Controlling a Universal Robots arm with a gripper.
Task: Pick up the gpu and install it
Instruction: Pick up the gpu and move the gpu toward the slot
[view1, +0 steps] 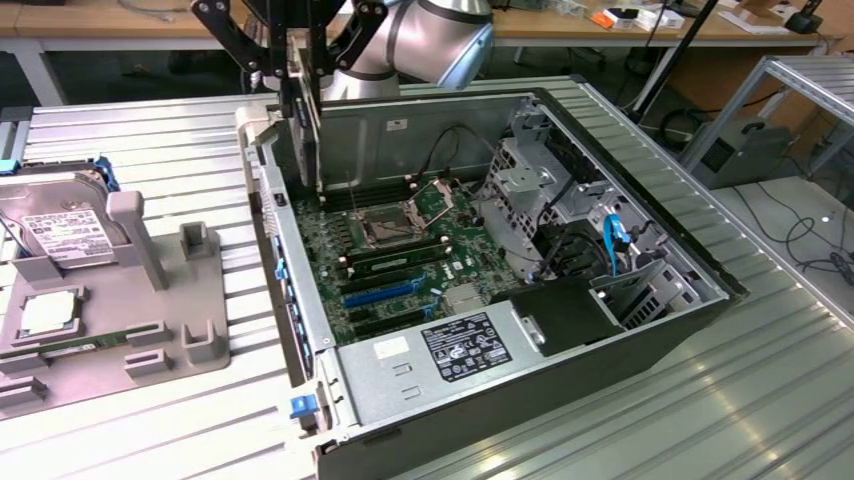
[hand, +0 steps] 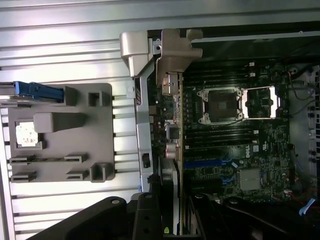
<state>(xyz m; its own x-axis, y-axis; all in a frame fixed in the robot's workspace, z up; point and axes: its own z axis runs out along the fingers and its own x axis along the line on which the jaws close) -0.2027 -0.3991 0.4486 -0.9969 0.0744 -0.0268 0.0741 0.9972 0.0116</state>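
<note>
The gpu (view1: 304, 130), a thin black card, hangs on edge above the open computer case (view1: 641, 330), over the case's rear wall on the exterior view's left. My gripper (view1: 296, 60) is shut on the card's upper edge. In the wrist view the gpu (hand: 173, 65) appears edge-on, its silver bracket at the far end, with my gripper (hand: 176, 220) clamped on the near end. Beneath it lies the motherboard (view1: 400, 250) with blue expansion slots (view1: 380, 295), which also appear in the wrist view (hand: 205, 163). The card is clear of the board.
A grey holder tray (view1: 134, 300) sits at the exterior view's left of the case, carrying a silver hard drive (view1: 60, 235) and a square processor chip (view1: 47, 315). The CPU socket (view1: 387, 228) stands open. Drive cages and cables (view1: 614, 245) fill the case's other side.
</note>
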